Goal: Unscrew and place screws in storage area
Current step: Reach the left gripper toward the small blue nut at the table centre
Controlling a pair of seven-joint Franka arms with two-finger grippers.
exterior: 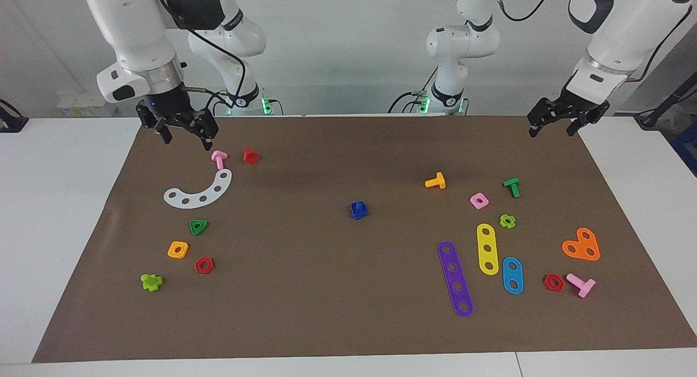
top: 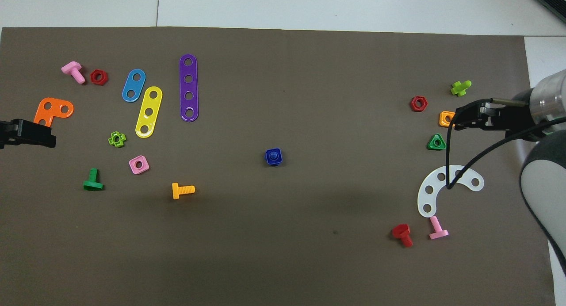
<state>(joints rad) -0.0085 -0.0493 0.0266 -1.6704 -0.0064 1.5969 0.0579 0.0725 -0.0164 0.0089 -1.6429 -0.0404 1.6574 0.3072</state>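
Blue screw (exterior: 359, 209) sits in a blue square nut near the middle of the brown paper mat (exterior: 326, 311) covering the surface, standing alone, well apart from both clusters of parts. Landmark: white arc strip (exterior: 199, 192), toward the right arm's end. The screw is well away from the arc, toward the left arm's end. Around the arc: pink bolt (exterior: 219, 158) at its end nearer the robots, just beside it; red bolt (exterior: 250, 156) beside the pink one; green triangular nut (exterior: 198, 226), orange square nut (exterior: 178, 249), red hex nut (exterior: 204, 265) and lime piece (exterior: 151, 281) farther from the robots than the arc. This patch is the storage area (exterior: 163, 224). Right gripper (exterior: 185, 134) hangs above the mat, close to the orange square nut, fingers spread, holding nothing. Left gripper (exterior: 552, 127) hovers above the mat at the left arm's end, well away from the arc, fingers spread, empty. Below it lies the other cluster: purple strip (exterior: 455, 278), yellow strip (exterior: 487, 249), blue strip (exterior: 512, 275), orange angle plate (exterior: 581, 245), with assorted bolts and nuts among them.
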